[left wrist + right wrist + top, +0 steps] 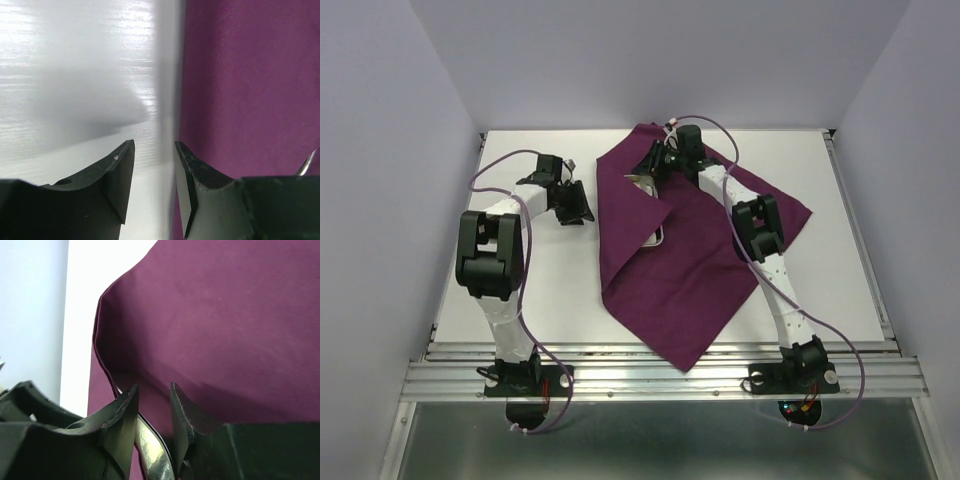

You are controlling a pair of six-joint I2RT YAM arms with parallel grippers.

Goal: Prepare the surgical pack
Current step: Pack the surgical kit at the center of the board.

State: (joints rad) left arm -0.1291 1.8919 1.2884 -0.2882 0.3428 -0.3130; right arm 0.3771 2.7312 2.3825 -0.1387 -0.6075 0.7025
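Observation:
The plum-purple cloth (695, 275) lies across the table's middle with one flap folded over, and it fills most of the right wrist view and the right part of the left one. A corner of the steel tray (657, 238) peeks from under the fold. My right gripper (651, 172) is at the cloth's far side. Its jaws (153, 386) stand a narrow gap apart over the cloth's edge, with the tray's shiny rim (150, 450) between them. My left gripper (580, 207) is open (154, 145) at the cloth's left edge, holding nothing. A thin steel tip (309, 164) shows on the cloth. Gauze and packets are hidden.
The white table (840, 250) ends in raised side rails and a metal rail (660, 372) at the near edge. Pale walls close in on the left, the right and the back. Purple cables loop off both arms.

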